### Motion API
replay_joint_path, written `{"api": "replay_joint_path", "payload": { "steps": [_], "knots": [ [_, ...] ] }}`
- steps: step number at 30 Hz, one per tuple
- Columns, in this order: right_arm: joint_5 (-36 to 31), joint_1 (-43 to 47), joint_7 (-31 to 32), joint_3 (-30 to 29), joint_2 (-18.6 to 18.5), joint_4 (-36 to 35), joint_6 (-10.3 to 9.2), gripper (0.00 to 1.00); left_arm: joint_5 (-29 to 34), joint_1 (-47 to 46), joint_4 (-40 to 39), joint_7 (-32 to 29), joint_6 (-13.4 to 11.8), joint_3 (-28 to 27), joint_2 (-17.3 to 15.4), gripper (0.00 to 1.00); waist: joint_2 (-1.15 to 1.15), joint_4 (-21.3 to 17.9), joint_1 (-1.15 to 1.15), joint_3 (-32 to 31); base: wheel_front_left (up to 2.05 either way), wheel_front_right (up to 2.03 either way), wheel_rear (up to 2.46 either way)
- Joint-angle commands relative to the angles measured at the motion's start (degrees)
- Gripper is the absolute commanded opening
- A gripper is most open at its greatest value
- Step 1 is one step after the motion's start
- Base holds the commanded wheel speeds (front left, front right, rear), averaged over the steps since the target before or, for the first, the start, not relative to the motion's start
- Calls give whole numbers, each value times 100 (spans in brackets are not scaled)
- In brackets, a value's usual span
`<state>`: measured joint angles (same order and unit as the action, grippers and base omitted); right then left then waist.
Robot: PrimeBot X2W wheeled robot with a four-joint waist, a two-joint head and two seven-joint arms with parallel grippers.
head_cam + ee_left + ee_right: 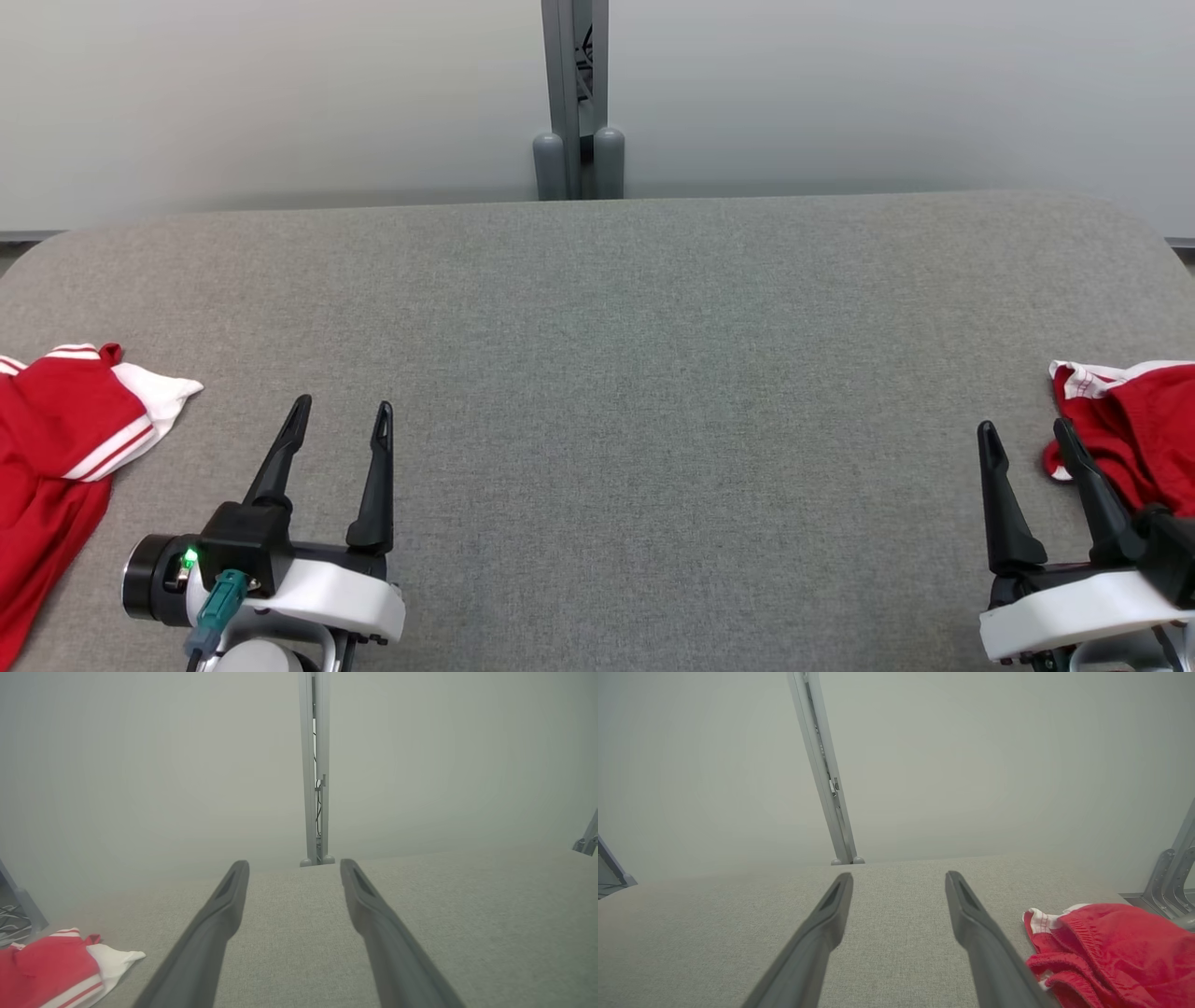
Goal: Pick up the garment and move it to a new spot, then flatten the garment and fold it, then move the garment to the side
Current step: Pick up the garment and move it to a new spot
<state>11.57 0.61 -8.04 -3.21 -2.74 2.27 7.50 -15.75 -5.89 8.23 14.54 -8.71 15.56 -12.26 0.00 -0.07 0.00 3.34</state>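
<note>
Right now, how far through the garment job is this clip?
Done: nothing certain; the striped red garment at the left edge lies apart, possibly already set aside. In hand: nothing; the left tool and right tool are both open and empty over the grey table. Left: the crumpled red garment beside the right tool is not yet picked up, flattened or folded.

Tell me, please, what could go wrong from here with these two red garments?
1. Two red garments lie ready, the left garment and the right garment; the wrong one may be picked.
2. The right garment is bunched beside the open right pincer; a grasp may catch several layers.
</note>
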Motion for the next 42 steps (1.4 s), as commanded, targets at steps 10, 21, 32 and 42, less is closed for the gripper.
{"api": "replay_joint_path", "payload": {
  "steps": [10, 21, 32, 42],
  "knots": [
    [98, 133, 80, -33, -30, -77, 0, 100, -66, 88, 47, -56, -49, 42, -64, 100, 0, -51, 0, -105, 0, 0, 0],
    [114, 119, 90, -21, -31, -72, 0, 100, -90, 89, 74, -60, -87, 80, -89, 100, 0, -79, 0, -145, 0, 0, 0],
    [162, 137, 74, -2, -30, -31, 0, 100, -141, 71, 77, -89, -110, 121, -106, 100, 0, -95, 0, -172, 0, 0, 0],
    [-12, 218, 163, -38, -28, -109, 0, 100, -264, 1, 70, -45, -197, 38, -35, 100, 0, 304, 0, -197, 0, 0, 0]
  ]
}}
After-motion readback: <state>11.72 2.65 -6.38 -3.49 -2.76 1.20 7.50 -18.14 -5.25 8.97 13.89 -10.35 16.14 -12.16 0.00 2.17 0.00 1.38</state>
